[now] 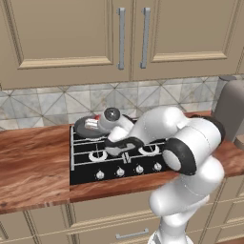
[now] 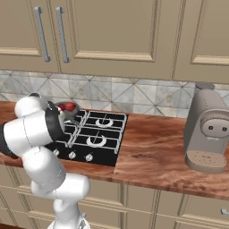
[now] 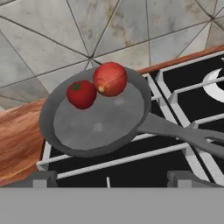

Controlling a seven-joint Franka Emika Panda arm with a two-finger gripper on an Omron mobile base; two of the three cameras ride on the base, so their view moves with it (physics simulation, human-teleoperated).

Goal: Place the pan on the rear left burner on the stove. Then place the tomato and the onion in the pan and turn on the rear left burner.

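The dark grey pan (image 3: 98, 118) sits on the stove's (image 1: 86, 164) rear left burner, overhanging the wooden surface (image 1: 33, 162), with tomato (image 3: 81, 94) and onion (image 3: 110, 78) touching inside. The pincer (image 3: 107, 179) hovers above, tips apart, empty.

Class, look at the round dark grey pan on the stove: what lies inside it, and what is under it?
Inside the round, shallow dark grey pan lie a red tomato and a reddish onion, touching. Beneath is the stove's black grate; the pan covers the burner ring.
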